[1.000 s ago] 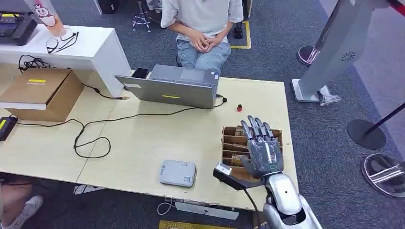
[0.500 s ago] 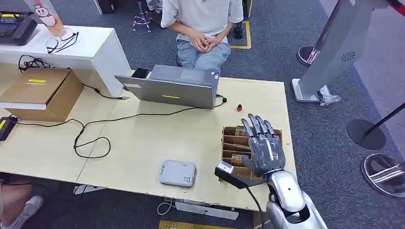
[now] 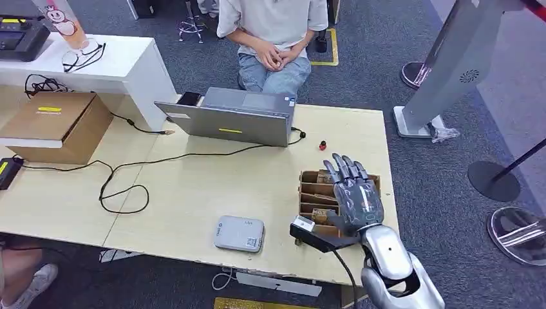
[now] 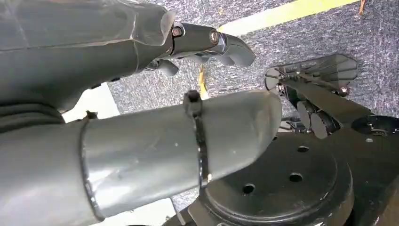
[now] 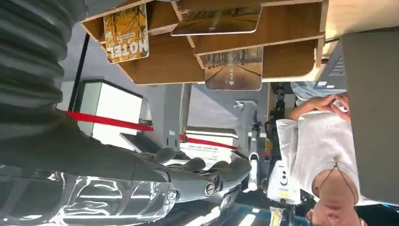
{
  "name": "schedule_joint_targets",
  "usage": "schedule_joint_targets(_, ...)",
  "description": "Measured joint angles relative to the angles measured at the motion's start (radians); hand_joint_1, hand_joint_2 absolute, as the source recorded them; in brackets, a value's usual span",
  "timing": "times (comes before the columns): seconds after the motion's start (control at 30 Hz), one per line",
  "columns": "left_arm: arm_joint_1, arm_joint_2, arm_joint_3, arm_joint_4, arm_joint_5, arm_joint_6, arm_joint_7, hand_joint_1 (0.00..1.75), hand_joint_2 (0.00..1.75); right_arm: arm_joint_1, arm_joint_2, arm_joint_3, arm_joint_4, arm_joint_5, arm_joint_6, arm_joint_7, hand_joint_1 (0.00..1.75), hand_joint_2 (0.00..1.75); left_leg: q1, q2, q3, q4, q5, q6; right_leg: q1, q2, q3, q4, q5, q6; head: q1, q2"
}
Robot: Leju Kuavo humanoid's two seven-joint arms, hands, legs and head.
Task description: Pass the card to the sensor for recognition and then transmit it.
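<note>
A wooden card rack (image 3: 313, 191) stands at the table's front right with several picture cards upright in its slots. In the right wrist view one card reads HOTEL (image 5: 126, 33), and another card (image 5: 234, 69) shows a road. My right hand (image 3: 358, 198) hovers over the rack's right side, fingers spread and straight, holding nothing; its dark fingers (image 5: 202, 173) are apart from the cards. The grey sensor box (image 3: 239, 233) lies flat on the table left of the rack. My left hand (image 4: 141, 136) hangs over the carpet floor, holding nothing.
A grey laptop (image 3: 232, 117) stands open at the table's far edge, with a person (image 3: 273, 32) seated behind it. A black cable (image 3: 122, 183) loops across the left of the table. A cardboard box (image 3: 61, 125) is at the far left. A small red object (image 3: 322, 145) lies beyond the rack.
My right hand has edged slightly to the right over the rack, and its forearm has come further into the picture. Nothing on the table has moved.
</note>
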Motion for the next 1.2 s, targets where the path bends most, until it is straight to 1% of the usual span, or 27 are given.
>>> schedule_joint_targets(0.13,0.0,-0.003,0.0,-0.005,0.0,-0.001,0.0,0.0,0.0,-0.004,-0.002,0.003,0.0,0.0,0.005,0.0,0.0,1.75,0.0,0.0,0.0,0.0,0.0,0.0,0.0,0.0,0.0,0.0,0.0,0.0,0.0,0.0)
schedule_joint_targets(0.57,-0.002,-0.019,0.017,-0.039,0.0,-0.018,0.0,0.0,0.0,-0.011,-0.018,0.013,-0.016,-0.004,0.082,0.015,0.0,1.75,0.0,0.0,0.0,0.0,0.0,0.0,0.0,0.0,0.0,0.0,0.0,0.0,0.0,0.0)
schedule_joint_targets(0.83,-0.002,-0.028,0.018,-0.056,0.0,-0.024,-0.001,0.0,0.0,-0.01,-0.024,0.015,-0.023,-0.003,0.094,0.015,0.0,1.75,0.0,0.0,0.0,0.0,0.0,0.001,0.0,0.0,0.0,0.0,0.0,0.0,0.0,0.0)
schedule_joint_targets(0.9,-0.002,-0.029,0.018,-0.058,0.0,-0.024,-0.002,0.0,0.0,-0.01,-0.025,0.015,-0.023,-0.003,0.094,0.015,0.03,1.75,0.0,0.0,0.0,0.0,0.0,0.001,0.0,0.0,0.0,0.0,0.0,0.0,0.0,0.0)
schedule_joint_targets(0.97,-0.003,-0.029,0.018,-0.058,0.0,-0.024,-0.002,0.0,0.0,-0.009,-0.026,0.015,-0.023,-0.003,0.094,0.015,0.12,1.75,0.0,0.0,0.0,0.0,0.0,0.001,0.0,0.0,0.0,0.0,0.0,0.0,0.0,0.0)
schedule_joint_targets(1.03,-0.003,-0.029,0.018,-0.058,0.0,-0.024,-0.002,0.0,0.0,-0.009,-0.026,0.015,-0.024,-0.003,0.094,0.015,0.14,1.75,0.0,0.0,0.0,0.0,0.0,0.001,0.0,0.0,0.0,0.0,0.0,0.0,0.0,0.0)
schedule_joint_targets(1.07,-0.002,-0.03,0.018,-0.058,0.0,-0.024,-0.002,0.0,0.0,-0.008,-0.026,0.015,-0.024,-0.003,0.094,0.015,0.3,1.75,0.0,0.0,0.0,0.0,0.0,0.001,0.0,0.0,0.0,0.0,0.0,0.0,0.0,0.0)
schedule_joint_targets(1.1,-0.003,-0.03,0.018,-0.058,0.0,-0.024,-0.002,0.0,0.0,-0.008,-0.026,0.015,-0.024,-0.003,0.094,0.015,0.37,1.75,0.0,0.0,0.0,0.0,0.0,0.001,0.0,0.0,0.0,0.0,0.0,0.0,0.0,0.0)
schedule_joint_targets(1.13,-0.002,-0.03,0.018,-0.058,0.0,-0.024,-0.002,0.0,0.0,-0.008,-0.026,0.015,-0.024,-0.003,0.094,0.015,0.42,1.75,0.0,0.0,0.0,0.0,0.0,0.001,0.0,0.0,0.0,0.0,0.0,0.0,0.0,0.0)
schedule_joint_targets(1.2,-0.002,-0.03,0.018,-0.058,0.0,-0.024,-0.002,0.0,0.0,-0.008,-0.026,0.015,-0.024,-0.003,0.094,0.015,0.47,1.75,0.0,0.0,0.0,0.0,0.0,0.001,0.0,0.0,0.0,0.0,0.0,0.0,0.0,0.0)
